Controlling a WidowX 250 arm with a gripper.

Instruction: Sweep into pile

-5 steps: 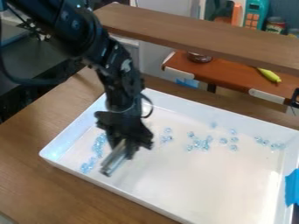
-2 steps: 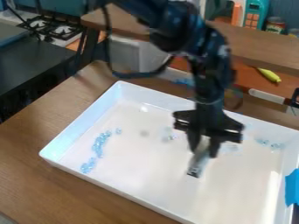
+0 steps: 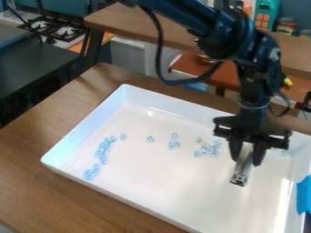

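And here's the gripper (image 3: 247, 157), hanging fingers-down over the white tray (image 3: 84, 129), in the half on the camera's right. Its fingers are parted only by the thickness of a silver bar (image 3: 242, 172) and closed on it from both sides — the bar pokes out below them, slanting a little toward the camera's left at its lower end. Whether that end touches the tray floor, I can't tell.

Now the beads, small, clear and bluish, all on the tray floor! Nearest is a loose bunch of beads (image 3: 210, 149), just beside the gripper on the camera's left. Farther out that same way sits a little group of beads (image 3: 174, 144), then a small spot of beads (image 3: 150, 139), then a lone bead (image 3: 123, 136). Well apart from the gripper, near the tray's far-left side in this view, a crooked line of beads (image 3: 104, 149) runs down toward a clump of beads (image 3: 92, 172) near the front rim — scattered stuff, several separate bits.

Across on the gripper's other side, blue tape (image 3: 303, 195) sticks at the tray's edge. The tray sits on a brown wooden table (image 3: 27, 175), and behind the gripper and arm runs a wooden shelf (image 3: 142, 28), with stove burners (image 3: 57, 29) far off to the camera's left
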